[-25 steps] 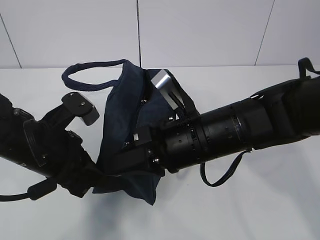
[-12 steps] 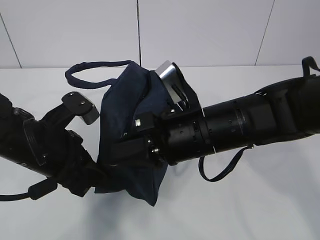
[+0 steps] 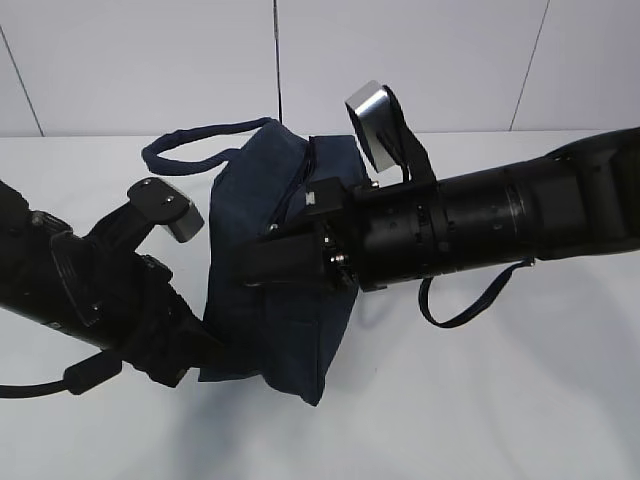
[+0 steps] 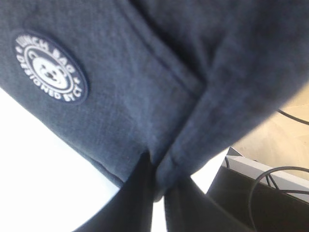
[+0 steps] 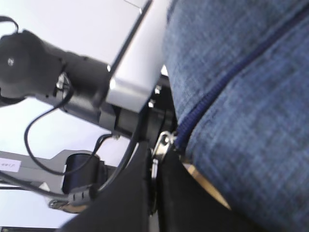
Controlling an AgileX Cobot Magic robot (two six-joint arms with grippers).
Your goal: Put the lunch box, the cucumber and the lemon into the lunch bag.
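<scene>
The dark navy lunch bag [image 3: 270, 310] stands on the white table between both arms. In the left wrist view its round white logo [image 4: 49, 67] shows on the fabric [image 4: 159, 63]. My left gripper [image 4: 158, 181] is shut on a fold at the bag's lower corner; in the exterior view it sits at the bag's lower left [image 3: 205, 345]. My right gripper [image 5: 155, 162] is shut on the silver zipper pull ring [image 5: 161, 141] at the end of the blue zipper [image 5: 227, 79], at the middle of the bag's front. The lunch box, the cucumber and the lemon are out of view.
One loop handle [image 3: 185, 142] lies behind the bag at the left, and a black cable hangs under the right arm. The white table [image 3: 500, 420] runs back to a pale wall. Dark equipment with cables [image 4: 260, 193] sits past the table's edge.
The right arm has moved up and to the right with the zipper pull, and the bag's top has shifted a little to the right. The left arm has hardly moved, still gripping the corner.
</scene>
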